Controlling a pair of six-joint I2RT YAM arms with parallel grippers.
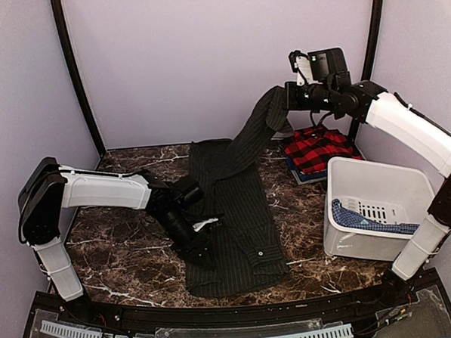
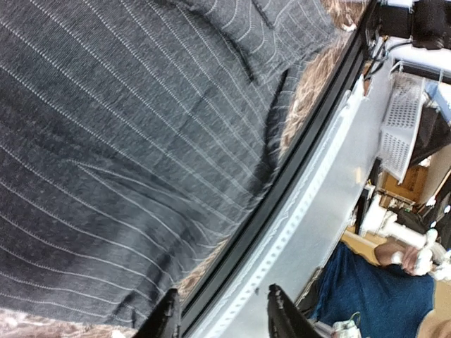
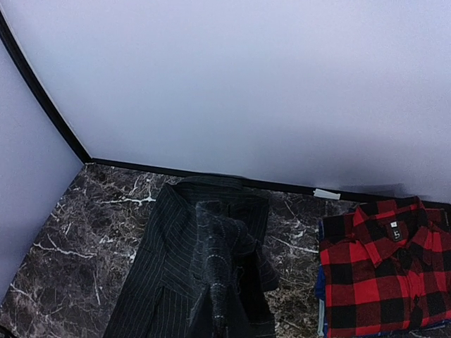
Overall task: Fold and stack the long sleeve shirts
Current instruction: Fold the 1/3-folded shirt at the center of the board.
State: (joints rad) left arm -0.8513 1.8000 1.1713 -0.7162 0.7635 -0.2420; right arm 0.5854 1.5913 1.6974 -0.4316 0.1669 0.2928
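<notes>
The dark charcoal pinstripe shirt lies flat along the middle of the marble table. It also shows in the left wrist view and the right wrist view. My right gripper is high at the back, shut on the end of one sleeve, which hangs stretched down to the shirt's collar end. That sleeve hides the fingers in the right wrist view. My left gripper is low over the shirt's near left edge, open and empty. The red-and-black plaid shirt lies folded at the back right.
A white plastic bin stands at the right with a blue patterned cloth in it. A blue folded cloth lies under the plaid shirt. The black front rail runs along the table's near edge. Walls close the back and sides.
</notes>
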